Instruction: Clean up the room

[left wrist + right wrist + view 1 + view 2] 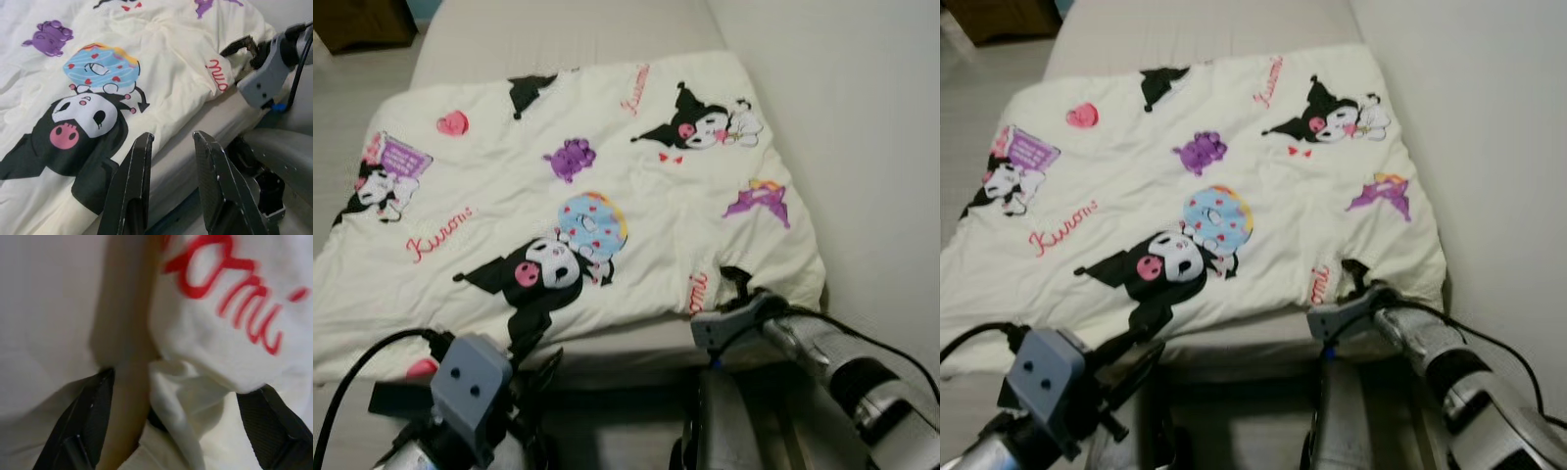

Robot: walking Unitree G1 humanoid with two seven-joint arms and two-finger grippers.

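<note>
- Left gripper [168,183]: nearest to the robot, at 7 o'clock in the head views. Its fingers are spread with nothing between them, and they hover just short of the bed's near edge, aimed at the black cartoon print.
- Right gripper [736,286]: at 5 o'clock, at the near right corner of the quilt. The right wrist view shows its fingers [88,416] spread wide with a fold of white fabric bunched between them; they have not pinched it.
- Quilt [607,176]: a white printed comforter lying flat across the mattress [558,34], covering it from the near edge to roughly the 12 o'clock third, where bare beige mattress shows.
- Handling, as a judgement: soft, padded, light and limp. It should not hold shape, should drape and slide when lifted, and is not fragile. Best hold is on a corner or hem, gathering a thick fold so the fingers close on bulk, not a single layer.
- Edges and room: the near hem hangs just over the bed edge. At 3 o'clock a pale wall [862,137] runs just beside the quilt, leaving the right arm little side room. At 9 to 11 o'clock, open floor [352,88] and a dark wooden cabinet [362,22] at the far corner.
</note>
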